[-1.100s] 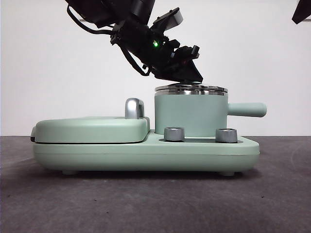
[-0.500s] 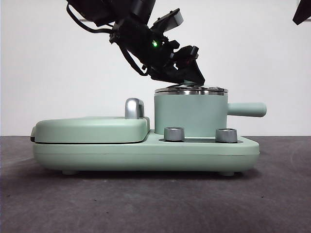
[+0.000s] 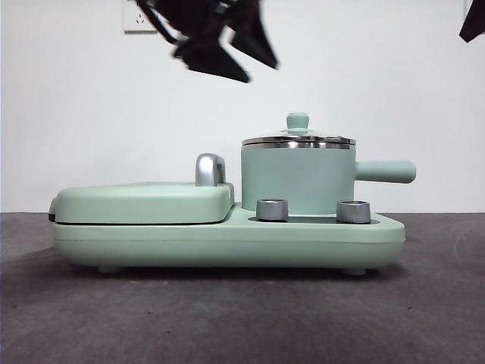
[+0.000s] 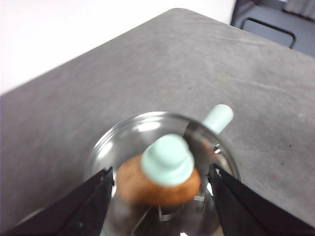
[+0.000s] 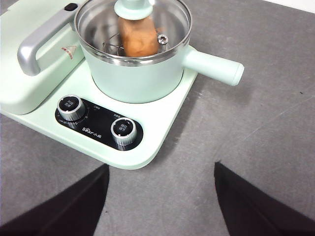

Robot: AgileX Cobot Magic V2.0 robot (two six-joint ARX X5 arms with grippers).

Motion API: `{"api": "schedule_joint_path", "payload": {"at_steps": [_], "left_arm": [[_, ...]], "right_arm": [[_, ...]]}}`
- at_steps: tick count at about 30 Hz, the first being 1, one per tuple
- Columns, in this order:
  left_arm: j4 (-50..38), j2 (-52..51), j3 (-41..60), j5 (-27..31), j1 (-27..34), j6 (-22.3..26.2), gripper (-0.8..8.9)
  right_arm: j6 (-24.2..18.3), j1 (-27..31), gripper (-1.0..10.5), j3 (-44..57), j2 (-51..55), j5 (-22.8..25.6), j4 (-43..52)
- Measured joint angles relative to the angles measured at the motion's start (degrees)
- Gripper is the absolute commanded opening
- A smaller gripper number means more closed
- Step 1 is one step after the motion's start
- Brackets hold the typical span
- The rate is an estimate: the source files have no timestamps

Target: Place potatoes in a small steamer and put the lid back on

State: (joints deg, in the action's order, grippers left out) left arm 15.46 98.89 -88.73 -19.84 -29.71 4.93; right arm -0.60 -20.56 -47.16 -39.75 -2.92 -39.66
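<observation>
The small steamer [image 3: 297, 180] stands on the right half of the green cooker base, its side handle [image 3: 386, 171] pointing right. The glass lid [image 3: 298, 140] sits on its steel rim, with the mint-green knob [image 3: 297, 121] upright. The orange-brown potato [image 5: 137, 34] lies inside, seen through the glass, and also shows in the left wrist view [image 4: 133, 179]. My left gripper [image 3: 227, 45] is open and empty, blurred, above and left of the lid; in its wrist view [image 4: 160, 174] the jaws stand wide on either side of the knob [image 4: 167, 160]. My right gripper [image 5: 161, 169] is open and empty, held high, off the front of the cooker.
The flat green griddle cover [image 3: 144, 201] with a chrome handle [image 3: 208, 168] fills the left half of the base [image 3: 227, 239]. Two steel dials [image 3: 271, 209] [image 3: 353, 211] sit in front of the pot. Grey tabletop [image 5: 256, 147] surrounds the cooker. A black tip [image 3: 474, 23] shows top right.
My left gripper has let go of the lid's knob and risen up and to the left. The lid stays on the pot, its knob now uncovered.
</observation>
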Motion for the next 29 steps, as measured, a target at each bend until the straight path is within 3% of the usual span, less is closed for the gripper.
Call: {"api": "schedule_joint_path", "payload": {"at_steps": [4, 8, 17, 29], "left_arm": [[3.9, -3.4, 1.0, -3.0, 5.0, -4.1, 3.1], [5.9, -8.8, 3.8, -3.9, 9.4, -5.2, 3.1], [6.0, -27.9, 20.2, -4.0, 19.0, -7.1, 3.08], [6.3, -51.8, 42.9, -4.1, 22.1, -16.7, 3.08]], "right_arm": [[0.0, 0.0, 3.3, 0.0, 0.0, 0.0, -0.3], [0.1, 0.0, 3.3, 0.0, 0.0, 0.0, -0.9], [0.9, 0.0, 3.3, 0.0, 0.0, 0.0, -1.4], [0.9, 0.0, 3.3, 0.0, 0.0, -0.1, -1.4]]}}
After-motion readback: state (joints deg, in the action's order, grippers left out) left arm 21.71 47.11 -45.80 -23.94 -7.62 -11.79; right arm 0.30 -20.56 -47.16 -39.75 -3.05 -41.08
